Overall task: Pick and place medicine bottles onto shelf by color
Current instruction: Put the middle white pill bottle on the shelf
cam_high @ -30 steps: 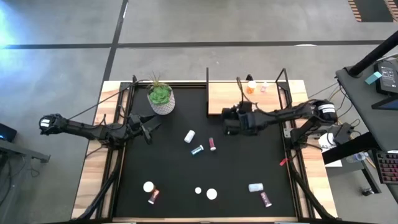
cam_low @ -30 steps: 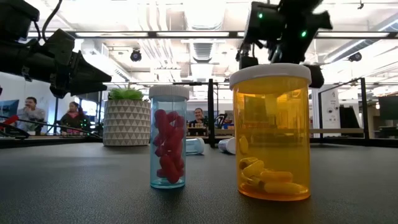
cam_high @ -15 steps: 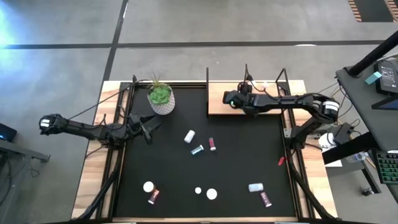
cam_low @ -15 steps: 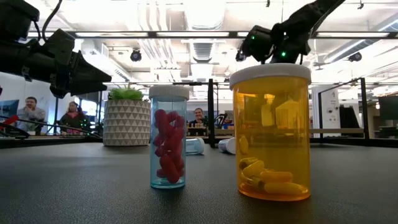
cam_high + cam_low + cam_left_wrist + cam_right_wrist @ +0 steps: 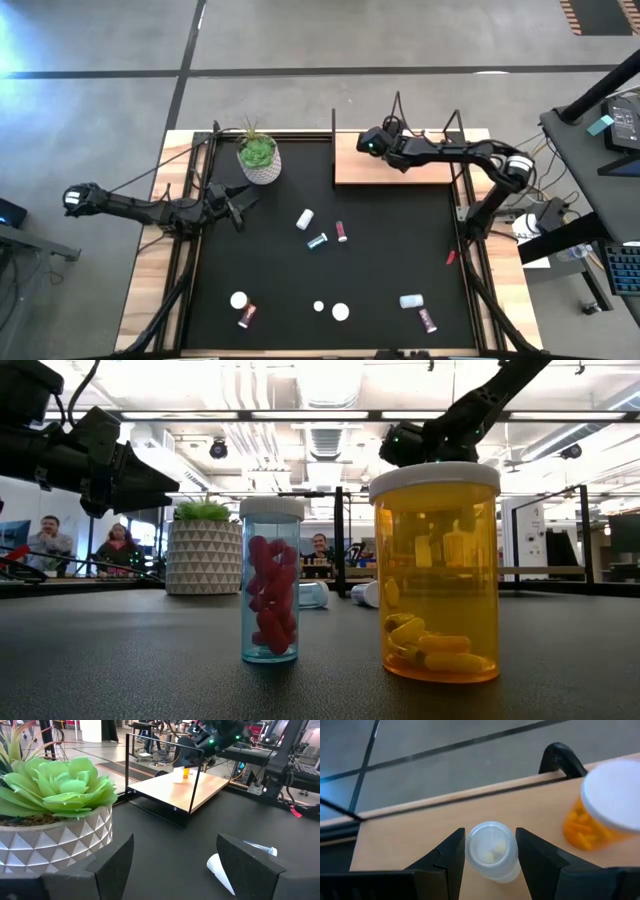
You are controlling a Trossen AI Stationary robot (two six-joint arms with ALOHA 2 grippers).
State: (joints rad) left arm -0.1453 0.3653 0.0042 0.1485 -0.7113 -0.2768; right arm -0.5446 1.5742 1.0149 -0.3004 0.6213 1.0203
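The right tool [image 5: 490,851] hangs over the shelf [image 5: 420,170] at the desk's far edge, clenched around a small clear bottle [image 5: 491,851] that stands upright, its long axis vertical, directly below between the fingers. An orange bottle [image 5: 600,817] stands just beside it on the same board. The next move is probably a straight lowering and release. The left tool [image 5: 175,865] waits, released, near the plant pot [image 5: 259,160].

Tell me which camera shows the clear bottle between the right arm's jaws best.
The right wrist view: the clear bottle fills the gap between the jaws, over the shelf. The high view hides it under the right gripper; the other views don't show it clearly.
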